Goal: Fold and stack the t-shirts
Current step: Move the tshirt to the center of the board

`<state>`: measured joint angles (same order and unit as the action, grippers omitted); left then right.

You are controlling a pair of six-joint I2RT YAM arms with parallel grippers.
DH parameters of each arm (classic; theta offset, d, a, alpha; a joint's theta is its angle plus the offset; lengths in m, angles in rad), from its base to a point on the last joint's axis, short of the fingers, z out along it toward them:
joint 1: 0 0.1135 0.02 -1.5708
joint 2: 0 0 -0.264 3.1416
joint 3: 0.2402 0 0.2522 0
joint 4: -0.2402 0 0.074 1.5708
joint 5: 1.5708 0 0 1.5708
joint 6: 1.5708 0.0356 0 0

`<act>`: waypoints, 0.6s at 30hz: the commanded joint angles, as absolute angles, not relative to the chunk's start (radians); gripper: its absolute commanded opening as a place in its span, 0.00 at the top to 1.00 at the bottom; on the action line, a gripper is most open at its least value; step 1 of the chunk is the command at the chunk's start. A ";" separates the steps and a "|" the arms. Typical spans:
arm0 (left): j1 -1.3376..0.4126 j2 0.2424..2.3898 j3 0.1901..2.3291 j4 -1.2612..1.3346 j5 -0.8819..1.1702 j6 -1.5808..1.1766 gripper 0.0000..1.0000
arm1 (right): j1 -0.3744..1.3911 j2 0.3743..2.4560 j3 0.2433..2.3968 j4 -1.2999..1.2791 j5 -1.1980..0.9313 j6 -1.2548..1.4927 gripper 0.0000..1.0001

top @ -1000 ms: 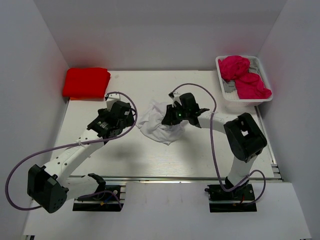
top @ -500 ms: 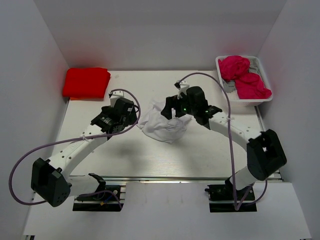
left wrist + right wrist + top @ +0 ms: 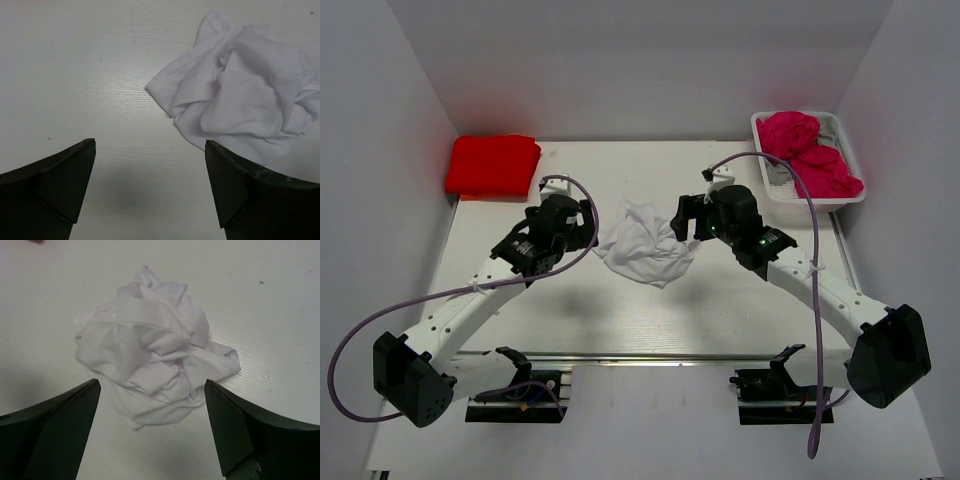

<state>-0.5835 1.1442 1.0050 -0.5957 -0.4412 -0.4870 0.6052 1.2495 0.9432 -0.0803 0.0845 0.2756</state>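
A crumpled white t-shirt [image 3: 642, 245] [image 3: 245, 90] [image 3: 150, 365] lies in a heap mid-table. A folded red t-shirt [image 3: 492, 164] rests at the back left corner. Magenta-pink t-shirts [image 3: 810, 152] are bunched in the white wire basket [image 3: 839, 195] at the back right. My left gripper [image 3: 586, 229] [image 3: 150, 147] hovers open just left of the white heap, holding nothing. To the right of the heap my right gripper [image 3: 684, 217] [image 3: 152, 390] is open as well, its fingers apart from the cloth and empty.
White walls enclose the table on the left, back and right. Purple cables loop over both arms. The arm bases stand on the rail along the near edge [image 3: 650, 357].
My right gripper has let go of the white t-shirt, opened, and pulled back to the right. The heap has settled lower on the table. My left gripper shifted slightly toward the heap.
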 commanded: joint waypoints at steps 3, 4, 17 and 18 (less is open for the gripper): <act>-0.578 1.137 1.003 -0.560 -0.390 -0.457 0.00 | 0.604 1.224 0.942 -0.077 0.137 0.288 0.10; -0.578 1.137 1.003 -0.551 -0.374 -0.448 0.00 | 0.606 1.226 0.939 -0.080 0.130 0.290 0.10; -0.600 1.466 0.982 -0.322 0.040 -0.307 0.10 | 0.591 1.340 0.888 -0.130 0.253 0.371 0.10; -0.600 1.480 0.982 -0.308 0.040 -0.298 0.10 | 0.589 1.351 0.888 -0.132 0.250 0.370 0.10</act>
